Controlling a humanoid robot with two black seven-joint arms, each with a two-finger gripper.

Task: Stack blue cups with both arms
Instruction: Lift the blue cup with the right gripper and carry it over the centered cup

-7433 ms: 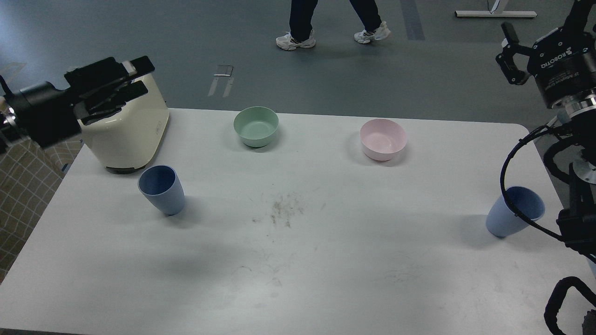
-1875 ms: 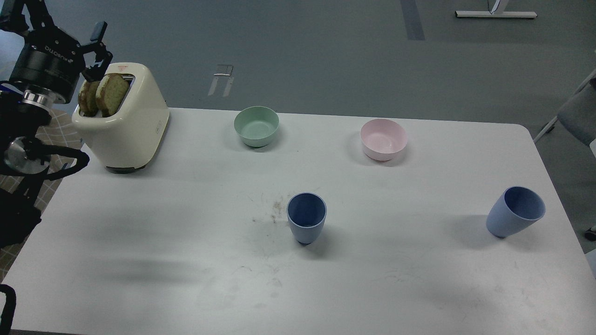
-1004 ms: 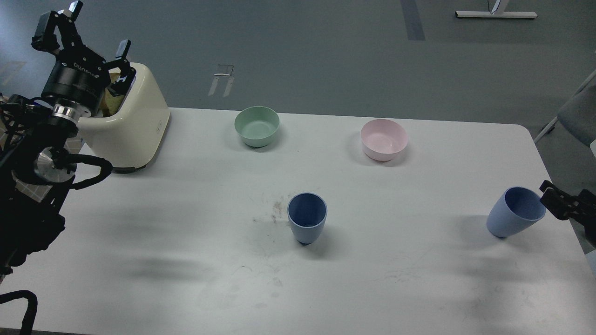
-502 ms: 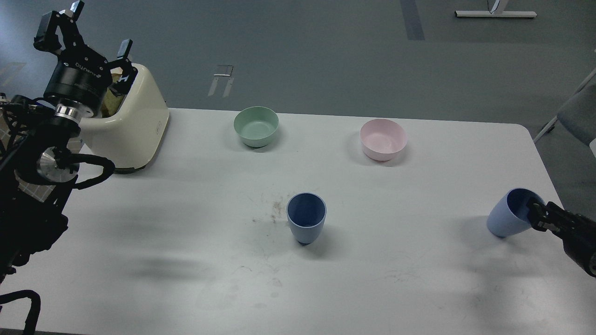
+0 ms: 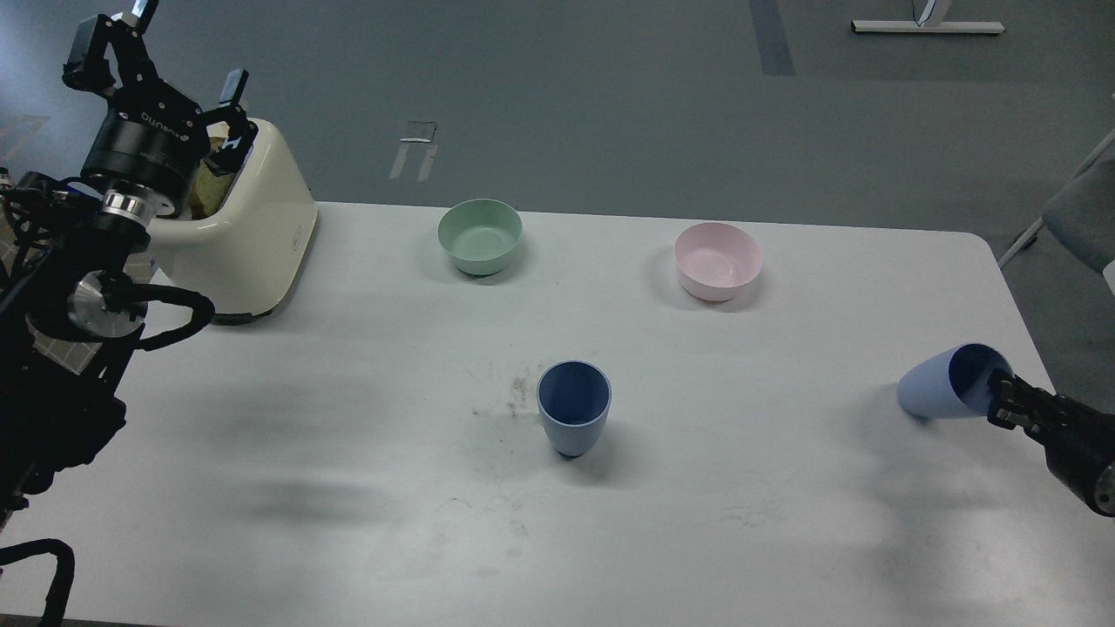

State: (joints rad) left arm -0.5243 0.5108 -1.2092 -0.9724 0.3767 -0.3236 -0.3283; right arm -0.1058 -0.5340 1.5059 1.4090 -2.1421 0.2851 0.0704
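Observation:
The darker blue cup (image 5: pixel 573 416) stands upright in the middle of the white table (image 5: pixel 348 453). The lighter blue cup (image 5: pixel 945 392) is near the table's right edge, tipped almost onto its side with its mouth toward the right. My right gripper (image 5: pixel 1000 401) comes in from the right and is shut on that cup's rim, one finger inside the mouth. My left gripper (image 5: pixel 161 74) is raised at the far left above the toaster, with its fingers spread and empty.
A cream toaster (image 5: pixel 253 235) with bread stands at the table's back left, just behind my left arm. A mint-green bowl (image 5: pixel 480 233) and a pale pink bowl (image 5: pixel 717 259) sit along the back. A chair (image 5: pixel 1084 209) is off the right edge.
My right gripper came in from the right, closed on the lighter cup's rim, and has tipped the cup further over, its base swinging up and left. The left arm has moved too.

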